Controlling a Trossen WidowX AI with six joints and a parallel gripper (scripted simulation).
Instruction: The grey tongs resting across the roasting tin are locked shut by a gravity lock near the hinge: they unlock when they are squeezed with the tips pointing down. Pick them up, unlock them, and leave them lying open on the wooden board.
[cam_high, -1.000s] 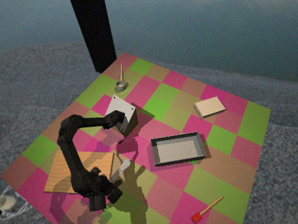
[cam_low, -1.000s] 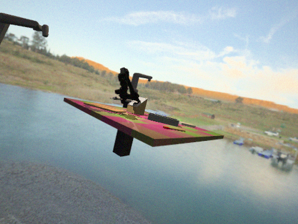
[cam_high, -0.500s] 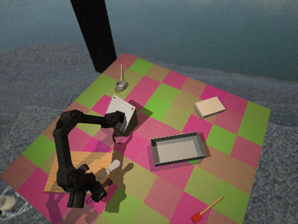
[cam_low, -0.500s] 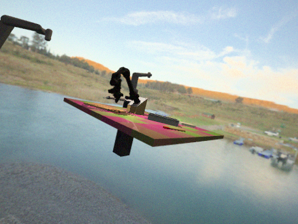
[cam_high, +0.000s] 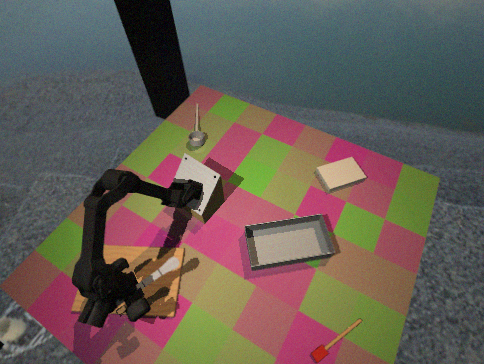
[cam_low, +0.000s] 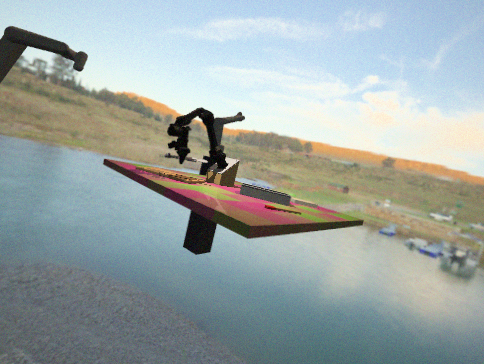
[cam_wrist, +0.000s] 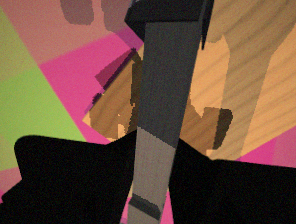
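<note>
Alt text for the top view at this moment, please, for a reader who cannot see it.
The hand holds the grey tongs above the wooden board at the near left of the checked table. The roasting tin sits mid-table with nothing across it; a red spatula lies near the front edge.

Top view looks steeply down; exterior sits far, low; wrist close above wooden board (cam_wrist: 250, 95).
</note>
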